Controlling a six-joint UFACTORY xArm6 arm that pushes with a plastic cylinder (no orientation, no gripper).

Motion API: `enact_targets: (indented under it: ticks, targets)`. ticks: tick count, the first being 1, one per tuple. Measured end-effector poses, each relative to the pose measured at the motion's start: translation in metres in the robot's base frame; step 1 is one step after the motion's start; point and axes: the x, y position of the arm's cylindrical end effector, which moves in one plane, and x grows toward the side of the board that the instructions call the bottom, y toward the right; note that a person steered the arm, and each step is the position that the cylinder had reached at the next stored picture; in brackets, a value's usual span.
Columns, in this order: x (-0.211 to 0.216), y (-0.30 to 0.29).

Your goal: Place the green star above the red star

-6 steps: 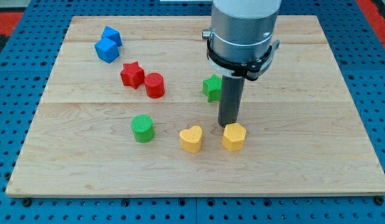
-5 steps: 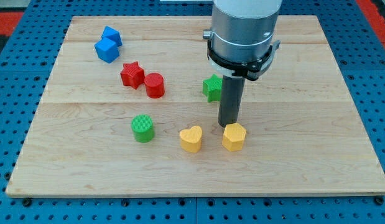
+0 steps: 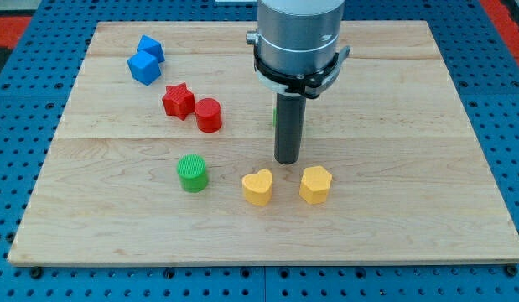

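Observation:
The red star [image 3: 178, 100] lies on the wooden board at the view's upper left, touching a red cylinder [image 3: 209, 115] on its right. The green star [image 3: 275, 117] is almost wholly hidden behind my rod; only a thin green sliver shows at the rod's left edge. My tip [image 3: 287, 160] rests on the board just below the green star, above the gap between the two yellow blocks.
A blue cube and a blue triangular block sit at the upper left. A green cylinder [image 3: 192, 173] stands left of centre. A yellow heart [image 3: 258, 187] and a yellow hexagon [image 3: 315, 184] lie near the bottom centre. The board's edge [image 3: 267, 257] runs along the bottom.
My rod has moved to the view's left, from just above the yellow hexagon to in front of the green star, which it now covers. No block has visibly moved.

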Motion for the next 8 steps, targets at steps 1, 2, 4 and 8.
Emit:
enact_targets:
  ticks: [1, 2, 4, 8]
  targets:
    - [-0.008, 0.007]
    - [-0.049, 0.008]
    - [-0.103, 0.025]
    - [-0.117, -0.051]
